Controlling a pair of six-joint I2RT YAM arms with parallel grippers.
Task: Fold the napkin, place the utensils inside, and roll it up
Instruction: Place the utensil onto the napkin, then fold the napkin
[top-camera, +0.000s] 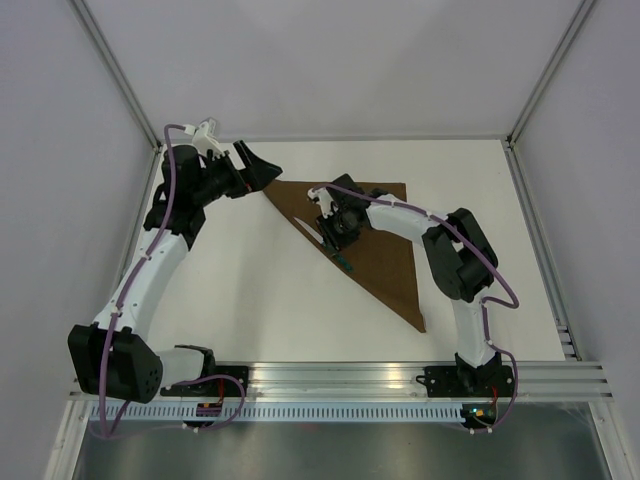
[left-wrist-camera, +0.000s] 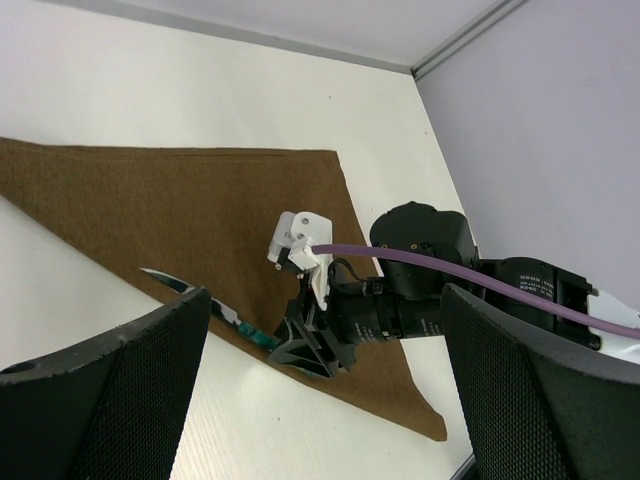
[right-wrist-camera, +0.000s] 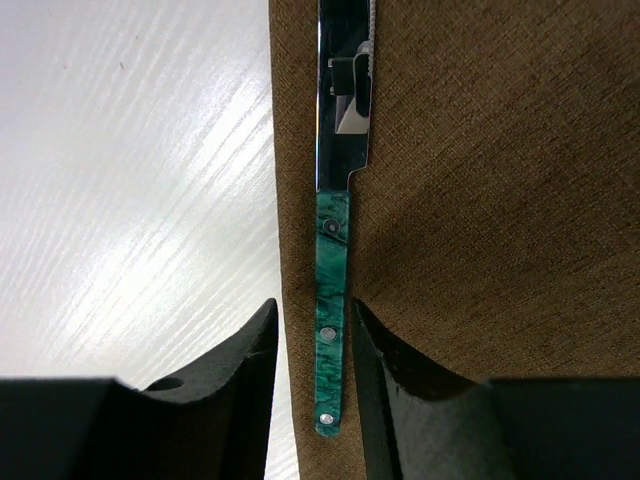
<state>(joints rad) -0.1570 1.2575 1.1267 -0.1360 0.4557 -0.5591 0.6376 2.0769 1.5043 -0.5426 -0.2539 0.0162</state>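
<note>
Where the large dark-brown matte cloth napkin (top-camera: 385, 235) lies folded into a triangle on the white table (top-camera: 250, 310), its long diagonal edge runs from the far left down toward the near right. One slim utensil, a knife with a mottled teal-green riveted handle and a shiny steel blade (right-wrist-camera: 335, 230), rests flat on the cloth just inside that diagonal edge and parallel to it. Its blade points toward the far-left corner and its handle toward the near end.

The right gripper (top-camera: 338, 245) hangs directly over the handle, pointing down. In the right wrist view its two black fingers (right-wrist-camera: 250, 360) straddle the handle with the jaws partly apart. A strip of brown cloth shows between one finger and the handle, while the other finger sits right at the handle's side. The knife lies on the napkin, not lifted.

The left gripper (top-camera: 262, 170) hovers near the napkin's far-left corner, above bare table, its jaws spread wide with nothing between them. A purple cable (top-camera: 165, 215) runs along each white arm.
</note>
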